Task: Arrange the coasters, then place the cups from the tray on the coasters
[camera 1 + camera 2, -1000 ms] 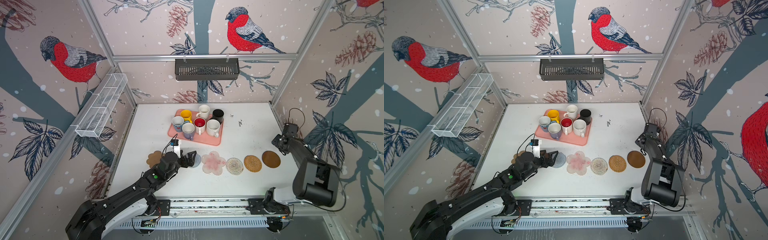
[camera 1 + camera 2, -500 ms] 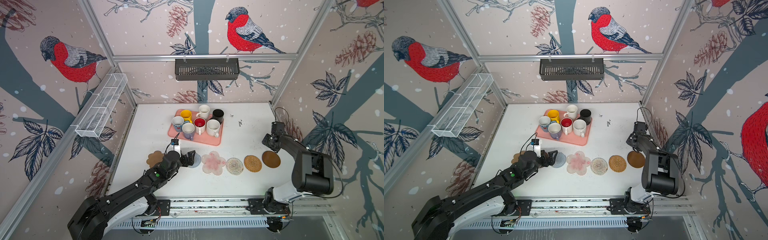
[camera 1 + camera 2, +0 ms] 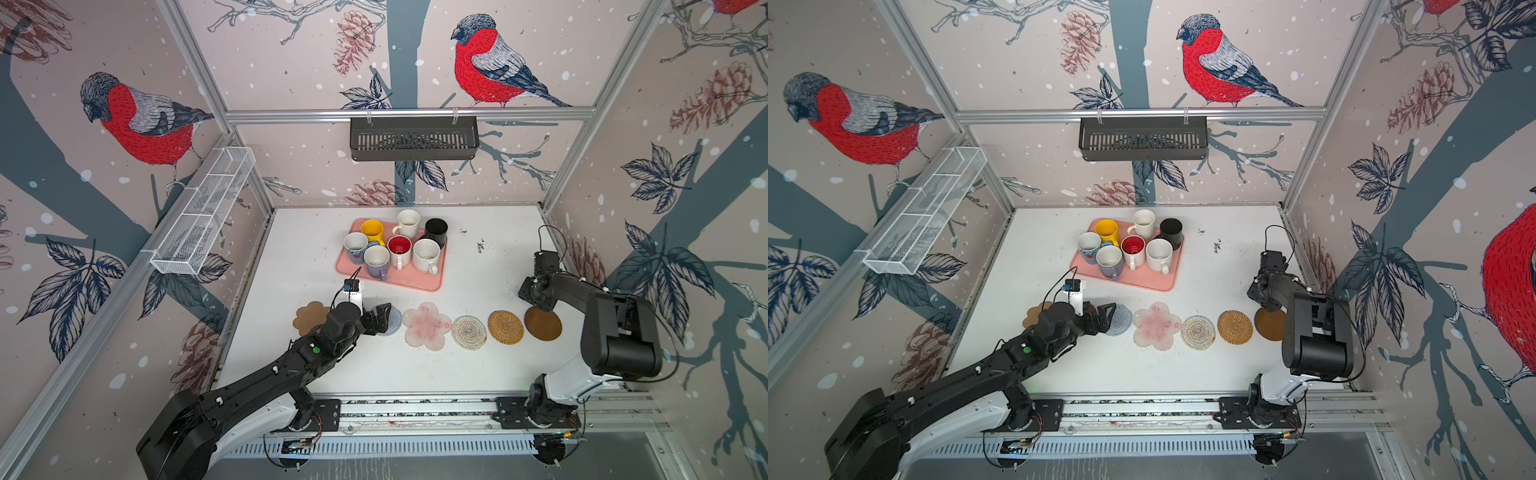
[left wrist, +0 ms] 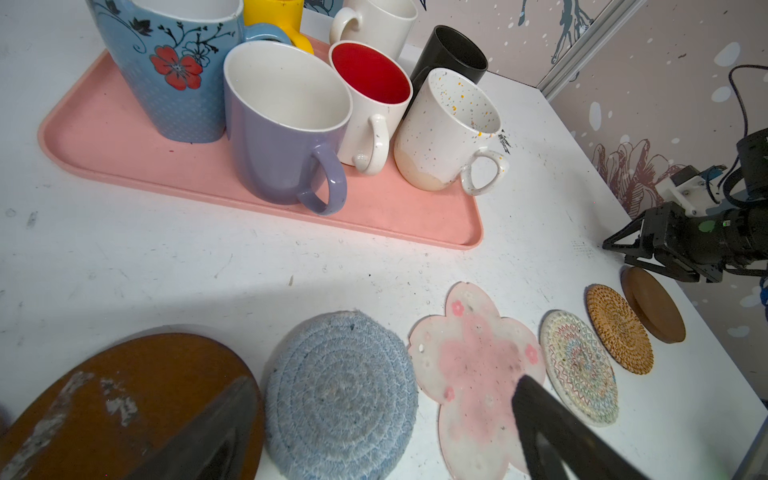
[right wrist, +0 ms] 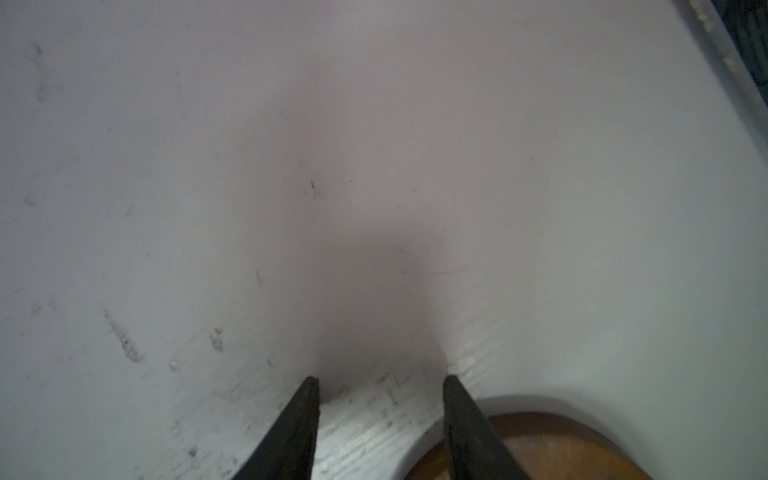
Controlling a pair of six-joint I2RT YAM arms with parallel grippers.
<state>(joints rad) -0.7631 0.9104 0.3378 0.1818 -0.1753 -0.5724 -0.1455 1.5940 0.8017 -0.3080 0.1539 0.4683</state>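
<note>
Seven cups stand on the pink tray (image 3: 415, 283), among them yellow (image 3: 372, 230), black (image 3: 436, 230), red-inside (image 3: 400, 246) and lavender (image 4: 282, 137). Nearer the front the coasters lie in a row: tan (image 3: 307, 318), brown (image 4: 124, 390), grey-blue crochet (image 4: 340, 395), pink flower (image 3: 427, 326), cream rope (image 3: 468, 332), rattan (image 3: 505, 327), brown disc (image 3: 542, 324). My left gripper (image 3: 380, 318) hangs open over the crochet coaster, holding nothing. My right gripper (image 5: 381, 379) stands open and empty just above the table at the far edge of the brown disc (image 5: 540, 449).
A black slotted basket (image 3: 413, 139) hangs on the back wall and a white wire shelf (image 3: 203, 214) on the left wall. The right wall and its frame post (image 3: 552, 212) stand close behind the right arm.
My right gripper has swung from near the right wall leftward and come down at the brown disc's far edge. The left gripper has barely moved.
</note>
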